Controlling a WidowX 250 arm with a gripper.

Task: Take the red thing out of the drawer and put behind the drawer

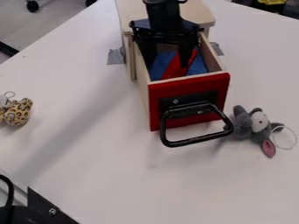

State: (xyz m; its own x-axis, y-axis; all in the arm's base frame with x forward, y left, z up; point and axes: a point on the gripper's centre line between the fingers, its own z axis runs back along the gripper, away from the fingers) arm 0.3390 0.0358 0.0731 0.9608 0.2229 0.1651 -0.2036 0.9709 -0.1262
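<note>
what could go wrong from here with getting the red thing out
The blue thing lies on both sides of the red thing, so the end effector might pinch both and lift them together. It also reaches down between the side walls of the open drawer, so a slightly sideways move could knock or shift the drawer. If the drawer shifts, its handle may push the gray plush toy beside it.
</note>
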